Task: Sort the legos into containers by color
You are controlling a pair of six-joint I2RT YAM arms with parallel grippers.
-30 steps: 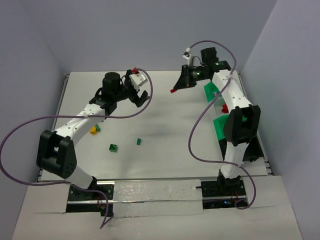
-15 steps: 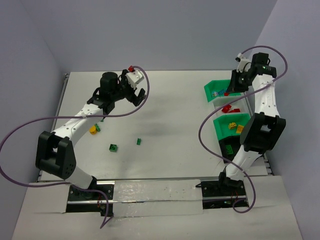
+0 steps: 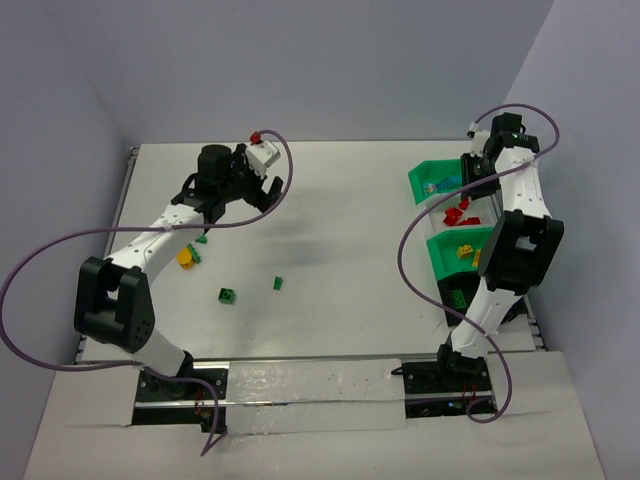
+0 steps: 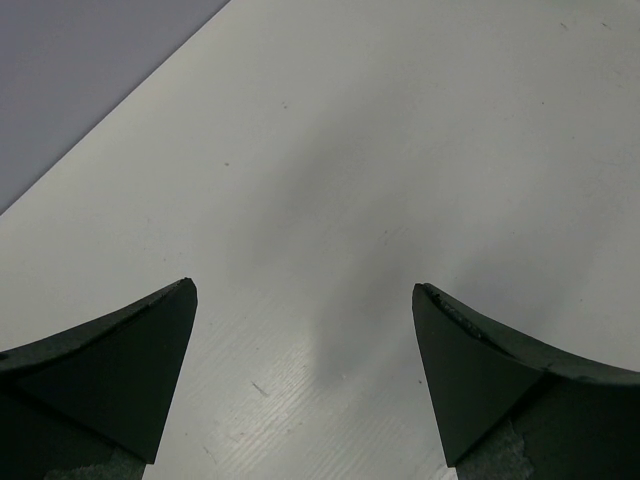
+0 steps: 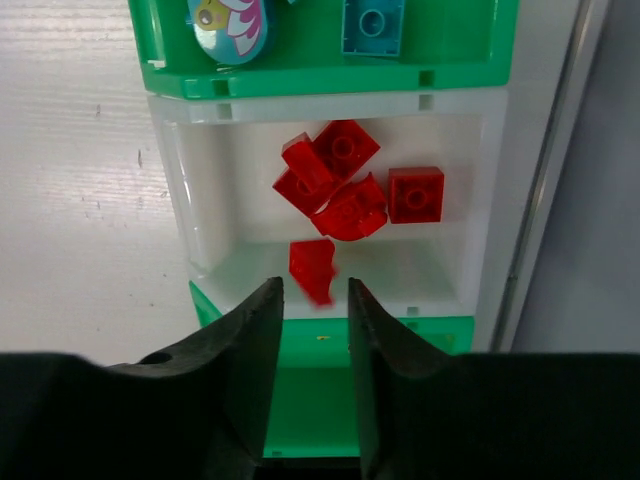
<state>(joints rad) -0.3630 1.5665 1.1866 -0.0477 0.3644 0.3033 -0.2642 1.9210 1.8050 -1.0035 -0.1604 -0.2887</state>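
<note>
My right gripper hangs over the white bin at the right edge, jaws apart. A blurred red brick is just beyond the fingertips, free of them, above several red bricks in that bin. The green bin behind it holds a blue brick. In the top view the right gripper is over the bins. My left gripper is open and empty over bare table, at the back left. A yellow brick and four green bricks lie on the table.
A green bin with yellow bricks and a dark bin with a green brick stand nearer along the right edge. A bird-shaped toy lies in the far green bin. A tiny green piece lies by the left arm.
The right arm swung from the back middle to over the bins with a red brick and its jaws have opened. The left gripper drifted slightly left.
</note>
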